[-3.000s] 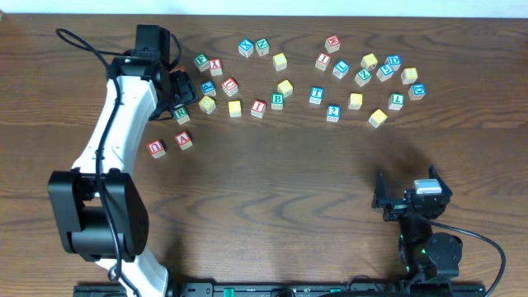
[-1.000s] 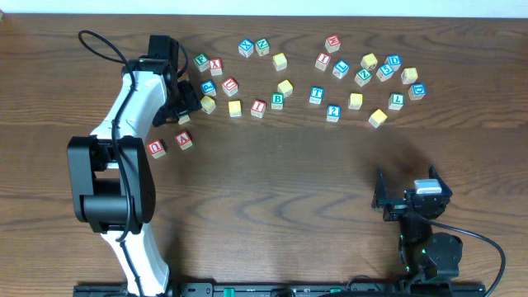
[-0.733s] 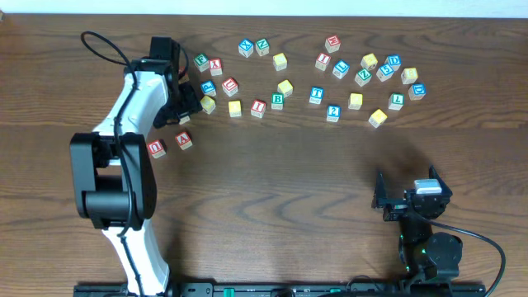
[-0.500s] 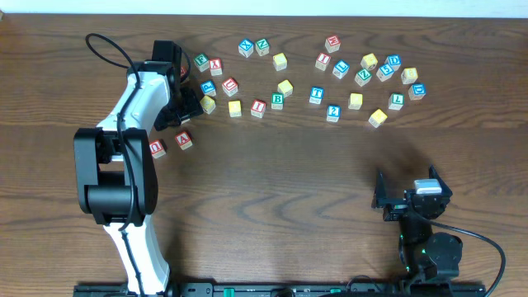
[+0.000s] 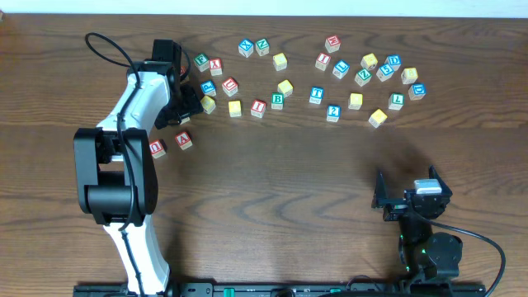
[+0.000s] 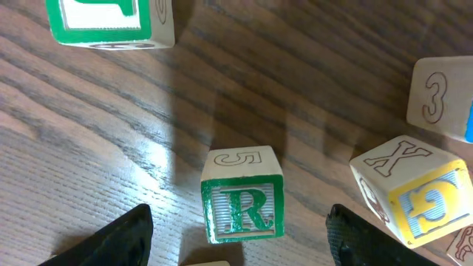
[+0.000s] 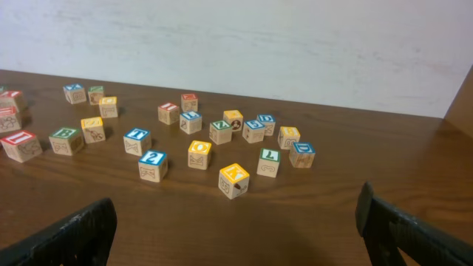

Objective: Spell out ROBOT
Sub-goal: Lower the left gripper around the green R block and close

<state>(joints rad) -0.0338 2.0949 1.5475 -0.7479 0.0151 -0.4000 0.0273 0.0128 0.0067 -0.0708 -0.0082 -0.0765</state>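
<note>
Cubes lie scattered across the far side of the table (image 5: pixel 264 206) in the overhead view. My left arm reaches to their left end, the left gripper (image 5: pixel 183 111) poised just above the green-lettered R cube. The B cube (image 5: pixel 278 101) and T cube (image 5: pixel 316 95) sit further right in the row. The right gripper (image 5: pixel 408 198) rests near the table's front right, well apart from the cubes.

From the left wrist, I see the R cube (image 6: pixel 242 207) upright on the wood between my spread fingers (image 6: pixel 111 240), neither touching it: claw released.

From the right wrist, the jaws stand wide apart, released, with the cubes far ahead.
</note>
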